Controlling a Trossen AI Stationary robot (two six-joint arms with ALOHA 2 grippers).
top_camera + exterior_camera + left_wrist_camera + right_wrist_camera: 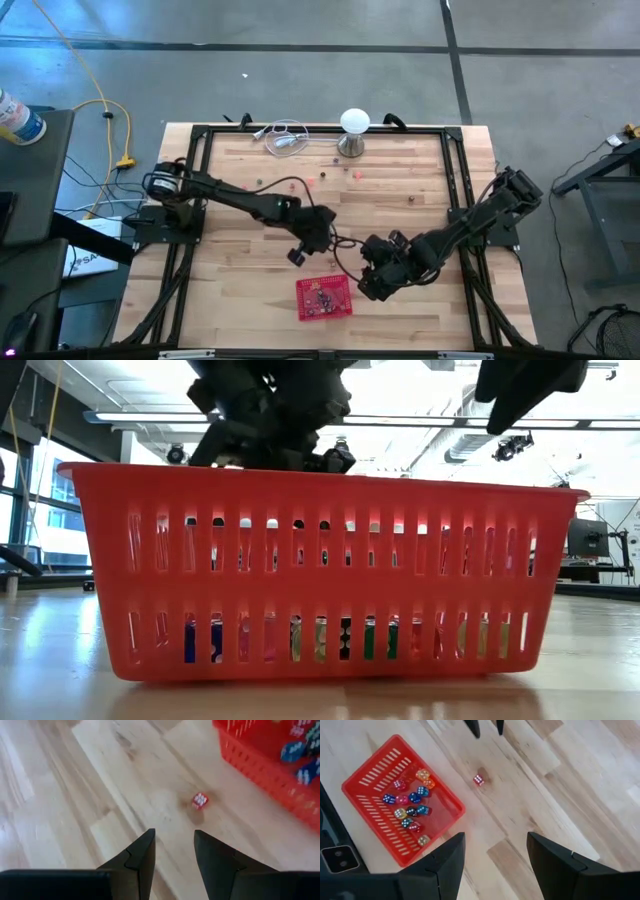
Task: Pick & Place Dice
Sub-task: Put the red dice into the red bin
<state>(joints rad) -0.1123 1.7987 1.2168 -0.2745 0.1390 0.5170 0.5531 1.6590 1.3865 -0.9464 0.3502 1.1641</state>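
A single red die point(200, 800) lies on the wooden table a short way ahead of my left gripper point(174, 834), which is open and hovers above the table just beyond the basket's far side point(300, 255). The same die point(479, 780) shows in the right wrist view, between the left gripper's fingertips and the red mesh basket point(370, 775). The basket point(323, 297) stands near the table's near edge and holds several dice in mixed colours point(412, 805). My right gripper point(495, 837) is open and hangs above the table at the basket's right point(372, 285). More loose dice point(322, 178) lie toward the far edge.
A white ball-topped metal stand point(354, 130) and a coiled cable point(285, 135) sit at the table's far edge. A black frame point(455, 180) runs along the table's sides. The basket wall point(320, 570) fills the low view, with both arms above it.
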